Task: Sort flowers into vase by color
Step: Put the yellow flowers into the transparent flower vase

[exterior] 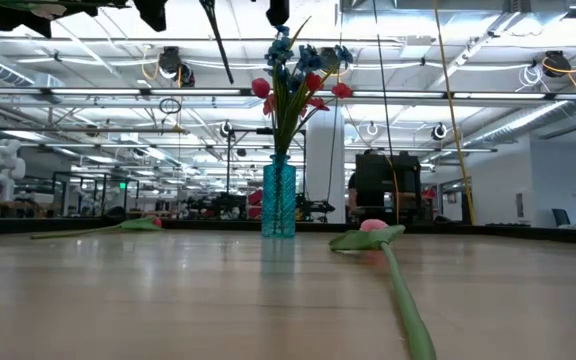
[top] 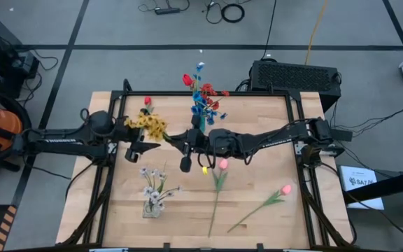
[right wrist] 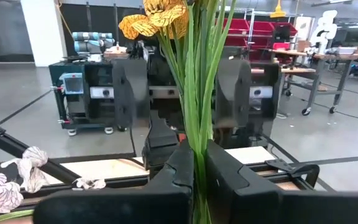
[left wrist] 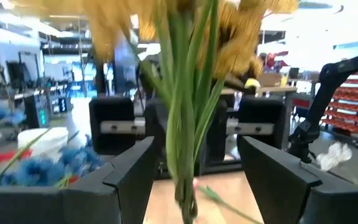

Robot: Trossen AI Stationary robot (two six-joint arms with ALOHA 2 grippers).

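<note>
Right jaws clench yellow flowers point(right wrist: 194, 93), left jaws released, above wooden table point(top: 257, 175) in workshop.

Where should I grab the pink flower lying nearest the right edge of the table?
Grip the pink flower on the bare lower stretch of its stem, away from the head and leaves. Come straight down from above with the fingers set across the stem: it lies flat on the table, thin and slanted, with open wood on both sides.

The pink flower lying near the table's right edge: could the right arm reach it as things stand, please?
Probably not yet: the right gripper is shut on the yellow flower bunch, so it is occupied, though nothing lies over the pink flower.
</note>
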